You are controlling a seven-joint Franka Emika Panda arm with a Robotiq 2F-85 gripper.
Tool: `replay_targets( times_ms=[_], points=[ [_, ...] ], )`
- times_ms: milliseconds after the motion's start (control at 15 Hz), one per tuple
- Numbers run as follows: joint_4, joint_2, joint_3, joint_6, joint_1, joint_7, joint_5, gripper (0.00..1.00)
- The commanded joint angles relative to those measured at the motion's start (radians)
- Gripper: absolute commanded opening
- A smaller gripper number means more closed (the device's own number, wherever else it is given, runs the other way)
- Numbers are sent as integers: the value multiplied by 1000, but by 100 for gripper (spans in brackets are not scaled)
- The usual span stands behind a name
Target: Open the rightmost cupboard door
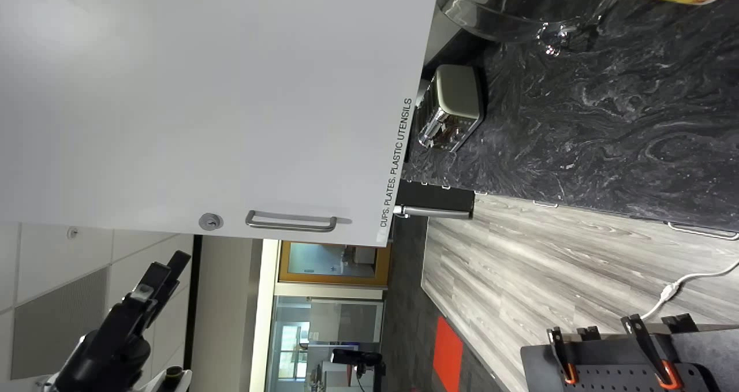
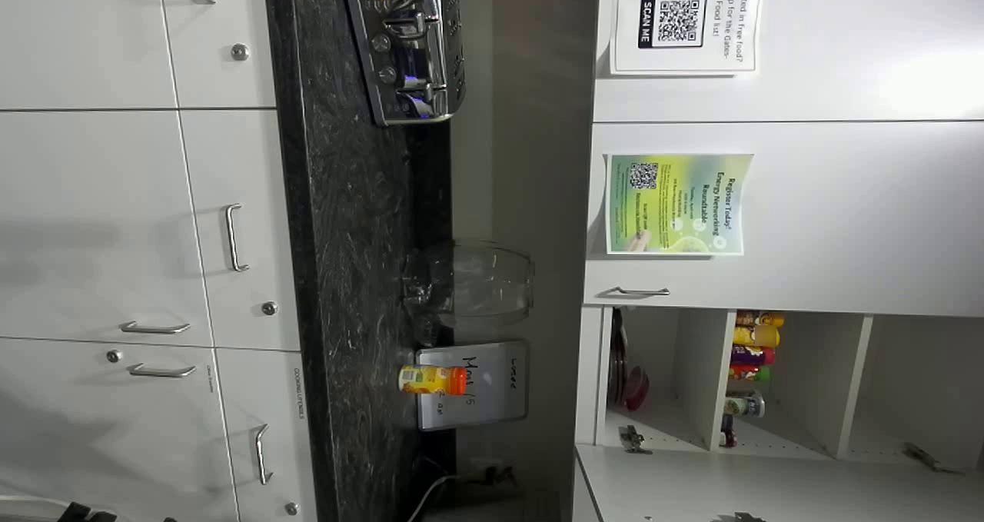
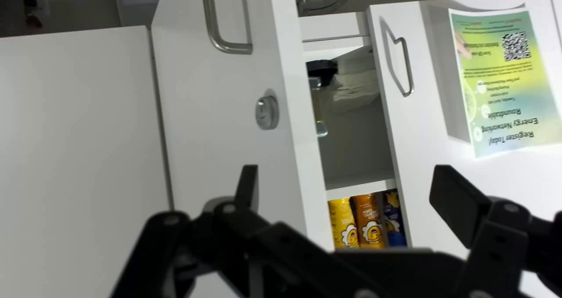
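The rightmost cupboard door is a large plain white panel (image 1: 202,103) with a slim silver bar handle (image 1: 291,226) and a round lock (image 1: 210,221). In the wrist view the door (image 3: 206,127), its handle (image 3: 212,21) and its lock (image 3: 266,112) show left of centre. The door stands ajar, with shelves behind its free edge. An exterior view shows the opened cupboard and the door's inner face (image 2: 738,483). My gripper (image 3: 351,184) is open and empty, with the door's edge in view between its fingers. In an exterior view the gripper (image 1: 169,265) is apart from the handle, beyond the door's edge.
A neighbouring closed white door with a green poster (image 3: 509,87) and a bar handle (image 3: 406,67) is beside the opening. Bottles (image 2: 753,353) stand on a shelf inside. On the dark counter (image 1: 623,109) are a toaster (image 1: 459,92) and a glass vessel (image 2: 488,284).
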Motion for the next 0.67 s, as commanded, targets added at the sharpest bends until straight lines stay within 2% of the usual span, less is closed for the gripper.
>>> replay_targets(
  times_ms=[0,333,600],
  points=[
    [4,-5,37,-51,41,15,24,100],
    [-5,-10,75,-98,83,17,32,100],
    [-7,31,94,-160,151,-1,53,100]
  ],
)
